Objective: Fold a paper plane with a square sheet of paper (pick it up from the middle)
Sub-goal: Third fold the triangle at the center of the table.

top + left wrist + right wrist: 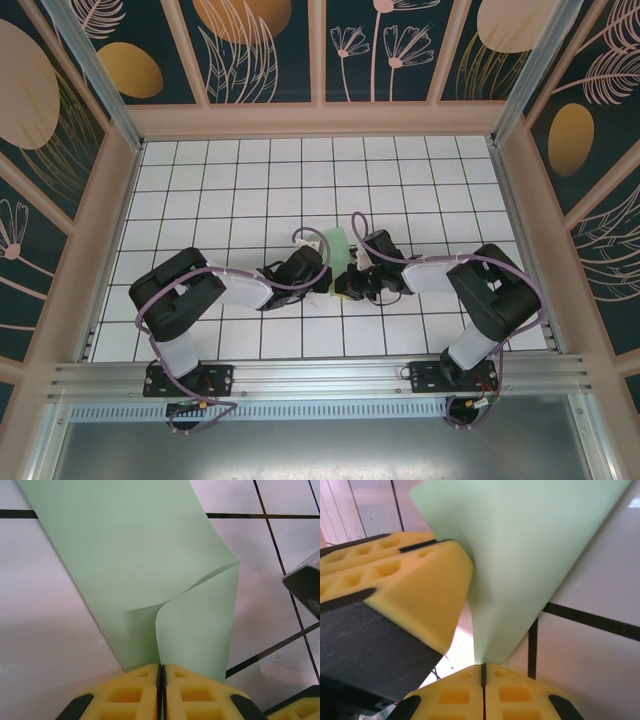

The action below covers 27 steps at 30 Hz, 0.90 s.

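The square sheet of paper (pixel 338 243) is pale mint green and stands bent up off the table between my two grippers. In the left wrist view the sheet (pixel 130 555) curls over on itself, and my left gripper (pixel 161 669) is slightly open at its near edge. In the right wrist view the sheet (pixel 530 545) rises as a narrow fold from my right gripper (pixel 483 667), which is shut on it. The left gripper's yellow fingers (pixel 425 580) sit close beside that fold. From above, the left gripper (pixel 328 285) and right gripper (pixel 350 287) almost touch. The paper plane is out of view.
The white grid-tiled table (pixel 250 180) is walled by a pale frame (pixel 320 120) at the back and sides. An aluminium rail (pixel 320 378) with both arm bases runs along the near edge. The right gripper's dark finger (pixel 306 587) sits at the right of the left wrist view.
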Available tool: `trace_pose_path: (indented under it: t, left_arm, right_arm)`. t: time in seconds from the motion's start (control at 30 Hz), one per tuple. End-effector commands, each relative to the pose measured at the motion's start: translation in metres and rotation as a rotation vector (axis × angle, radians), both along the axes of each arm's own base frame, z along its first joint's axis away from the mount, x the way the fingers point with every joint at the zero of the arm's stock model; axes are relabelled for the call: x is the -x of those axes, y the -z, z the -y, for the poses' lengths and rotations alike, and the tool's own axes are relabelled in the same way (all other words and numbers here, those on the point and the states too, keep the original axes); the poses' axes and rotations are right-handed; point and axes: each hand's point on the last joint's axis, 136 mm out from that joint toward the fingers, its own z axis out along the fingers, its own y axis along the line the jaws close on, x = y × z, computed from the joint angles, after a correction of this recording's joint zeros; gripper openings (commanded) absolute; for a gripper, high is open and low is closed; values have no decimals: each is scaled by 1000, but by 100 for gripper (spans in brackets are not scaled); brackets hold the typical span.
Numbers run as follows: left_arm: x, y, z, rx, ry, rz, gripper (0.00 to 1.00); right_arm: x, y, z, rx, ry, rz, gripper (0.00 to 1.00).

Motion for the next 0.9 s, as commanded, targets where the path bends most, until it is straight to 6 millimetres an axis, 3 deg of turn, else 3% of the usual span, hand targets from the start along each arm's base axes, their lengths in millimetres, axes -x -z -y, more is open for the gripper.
trace_pose_path:
  t: [0.0,0.17,0.5,0.7,0.77,0.87]
  left_arm:
    - [23,41,-19,-118,27,-120,14]
    - [23,40,-20,-114,25,-119,14]
    - [24,39,-20,-106,26,-116,14]
    - [24,39,-22,-102,15,-117,14]
    - [24,38,-21,-99,14,-115,14]
    - [23,36,-20,-93,17,-112,14]
  right_arm:
    - [2,12,1,34,2,-15,9]
    - [3,25,14,128,10,-18,9]
    - [10,33,17,215,18,-46,8]
    - [15,49,36,335,61,-78,6]
    - [10,39,28,291,55,-51,6]
    - [-1,5,7,161,37,24,7]
